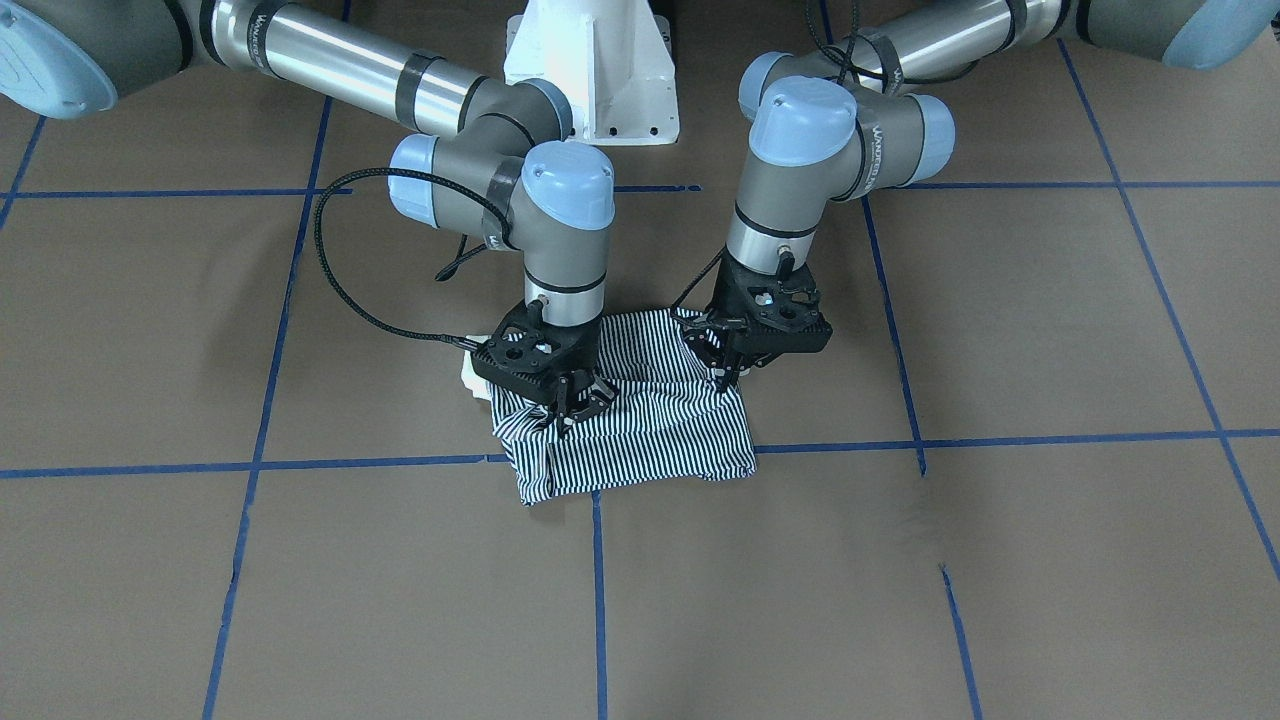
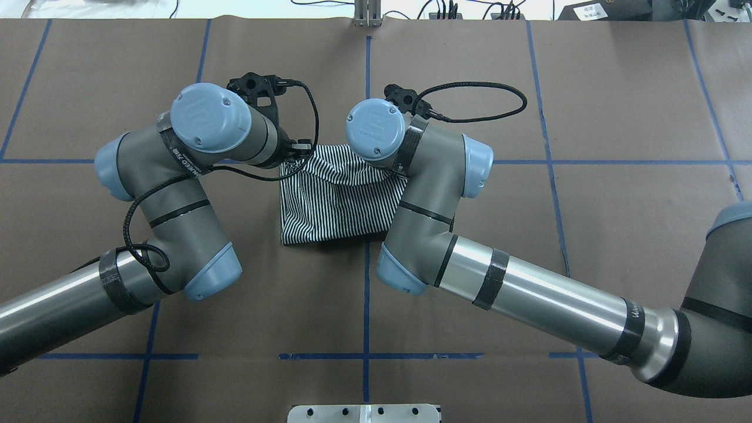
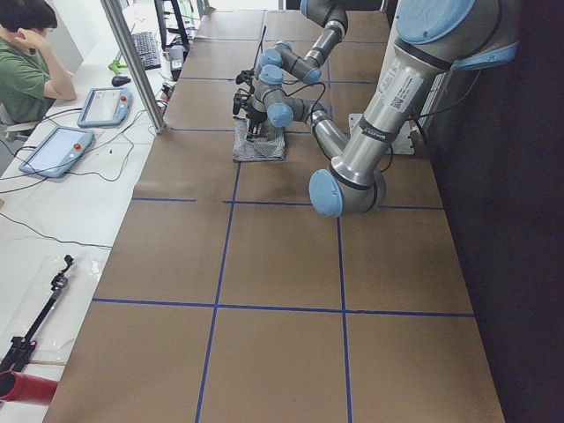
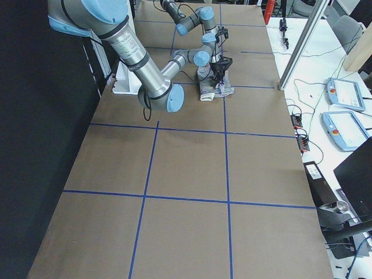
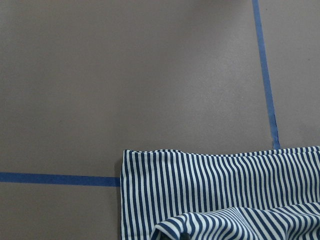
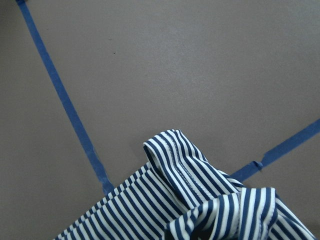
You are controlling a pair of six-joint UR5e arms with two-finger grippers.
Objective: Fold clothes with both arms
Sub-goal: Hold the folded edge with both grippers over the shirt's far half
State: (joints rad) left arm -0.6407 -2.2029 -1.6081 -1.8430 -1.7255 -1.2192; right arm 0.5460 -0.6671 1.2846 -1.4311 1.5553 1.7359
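Note:
The striped polo shirt [image 1: 650, 425] lies folded into a compact rectangle at the table's middle, a bit of cream collar [image 1: 469, 378] showing at one end. Both arms stand over its robot-side half, wrists pointing down. My right gripper [image 1: 572, 408] pinches a raised ridge of fabric near the collar end. My left gripper [image 1: 727, 377] is shut on the cloth at the opposite end. In the overhead view the wrists partly hide both grippers above the shirt [image 2: 335, 205]. Each wrist view shows lifted striped fabric, in the left [image 5: 225, 220] and in the right [image 6: 210, 200].
The white pedestal base [image 1: 590, 80] stands just behind the shirt. Blue tape lines [image 1: 600, 560] grid the brown table cover. A person [image 3: 26, 70] sits at a side bench with pendants [image 3: 57, 150]; more pendants [image 4: 343, 93] lie on the other side.

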